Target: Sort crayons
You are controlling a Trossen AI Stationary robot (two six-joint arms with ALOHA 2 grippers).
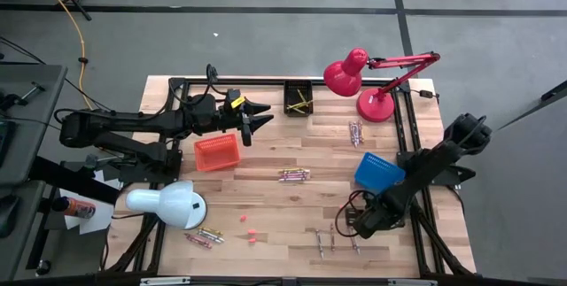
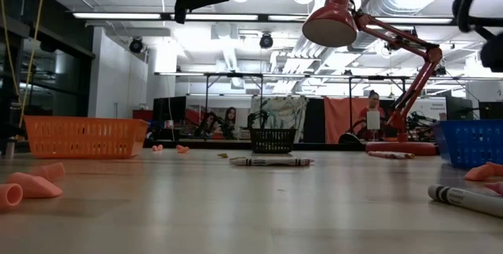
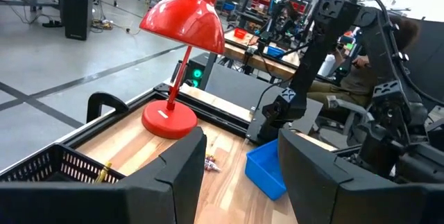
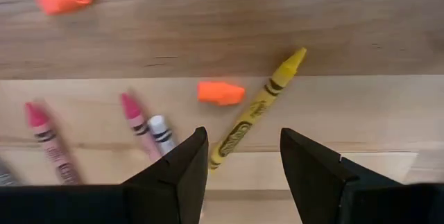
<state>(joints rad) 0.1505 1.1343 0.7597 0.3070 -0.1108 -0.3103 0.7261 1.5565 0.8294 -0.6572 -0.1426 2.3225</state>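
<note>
Between the right gripper's [image 4: 239,172] spread fingers, a yellow crayon [image 4: 255,110].

Yellow crayon [image 4: 258,107]: yellow, black label print
Pink crayons [image 4: 136,120]: pink-red, dark label marks
Eraser caps [image 4: 220,92]: orange-pink
Left basket [image 1: 217,152]: orange mesh
Right basket [image 1: 378,172]: blue mesh
Far basket [image 1: 299,98]: black
Desk lamp [image 1: 372,80]: red
Second lamp [image 1: 168,204]: white
Table [image 1: 266,197]: pale wood planks

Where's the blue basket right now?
High view: the blue basket sits on the table's right side, beside the right arm, below the red lamp.
</note>
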